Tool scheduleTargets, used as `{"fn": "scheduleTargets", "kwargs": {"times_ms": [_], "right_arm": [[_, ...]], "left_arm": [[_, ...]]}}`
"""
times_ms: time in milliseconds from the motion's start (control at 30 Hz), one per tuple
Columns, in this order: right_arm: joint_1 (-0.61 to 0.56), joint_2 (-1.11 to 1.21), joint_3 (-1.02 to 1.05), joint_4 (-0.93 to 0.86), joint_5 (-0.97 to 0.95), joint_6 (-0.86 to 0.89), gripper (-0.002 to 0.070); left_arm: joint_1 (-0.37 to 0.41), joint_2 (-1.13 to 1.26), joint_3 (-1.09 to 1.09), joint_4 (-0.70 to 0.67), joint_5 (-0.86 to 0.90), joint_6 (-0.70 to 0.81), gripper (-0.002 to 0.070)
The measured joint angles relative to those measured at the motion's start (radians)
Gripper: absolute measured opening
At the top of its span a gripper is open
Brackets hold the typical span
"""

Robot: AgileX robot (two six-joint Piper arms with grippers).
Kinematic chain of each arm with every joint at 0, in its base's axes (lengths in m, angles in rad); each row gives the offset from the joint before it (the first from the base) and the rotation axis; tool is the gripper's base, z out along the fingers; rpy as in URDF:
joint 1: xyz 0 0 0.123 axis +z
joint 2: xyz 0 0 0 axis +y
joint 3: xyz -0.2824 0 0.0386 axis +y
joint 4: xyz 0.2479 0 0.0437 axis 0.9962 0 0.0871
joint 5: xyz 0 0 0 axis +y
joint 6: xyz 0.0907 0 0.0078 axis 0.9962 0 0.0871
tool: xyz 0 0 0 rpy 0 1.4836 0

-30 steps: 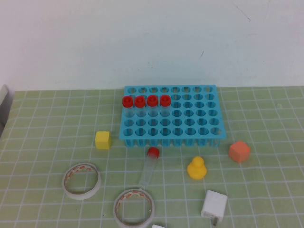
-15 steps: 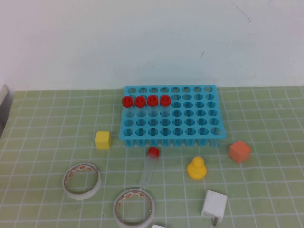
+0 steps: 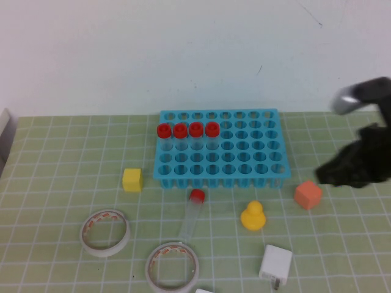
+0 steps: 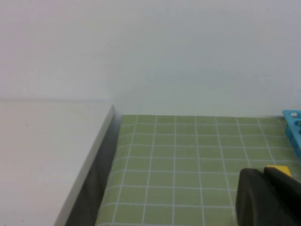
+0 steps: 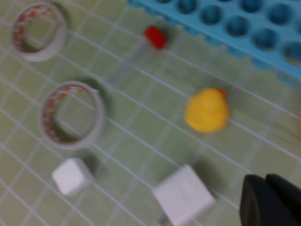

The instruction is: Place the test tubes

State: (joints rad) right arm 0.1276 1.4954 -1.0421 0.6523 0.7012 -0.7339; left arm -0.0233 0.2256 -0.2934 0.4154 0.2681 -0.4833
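A blue rack (image 3: 223,149) stands mid-table with several red-capped test tubes (image 3: 187,134) upright in its second row. One more red-capped tube (image 3: 192,213) lies flat on the green mat just in front of the rack, also in the right wrist view as the lying tube (image 5: 136,54). My right gripper (image 3: 333,173) hovers at the right side, beside the rack and above an orange cube; its jaws are shut and empty (image 5: 264,179). My left gripper (image 4: 261,173) is out of the high view, shut and empty, back beyond the near-left part of the mat.
Around the lying tube sit a yellow cube (image 3: 132,180), a yellow duck (image 3: 253,216), an orange cube (image 3: 307,195), a white charger (image 3: 275,264) and two tape rolls (image 3: 105,232) (image 3: 172,267). A small white cube (image 5: 71,175) lies by the charger. A white ledge (image 4: 47,155) borders the mat's left.
The right arm has come into the high view from the right edge, where no arm showed before. The tubes and other objects have not moved.
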Motion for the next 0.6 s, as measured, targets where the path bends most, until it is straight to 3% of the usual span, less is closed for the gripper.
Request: {"fn": "scheduleTargets", "kwargs": {"times_ms": [333,600], "right_arm": [[0.342,0.293,-0.262,-0.082,-0.056,0.151,-0.0001],[0.522,0.499,-0.428,-0.498,-0.043,0.527,-0.0001]], "left_arm": [[-0.041,0.0,0.0,0.014,0.026,0.0,-0.0001],[-0.041,0.0,0.0,0.021,0.015,0.002,-0.0001]]}}
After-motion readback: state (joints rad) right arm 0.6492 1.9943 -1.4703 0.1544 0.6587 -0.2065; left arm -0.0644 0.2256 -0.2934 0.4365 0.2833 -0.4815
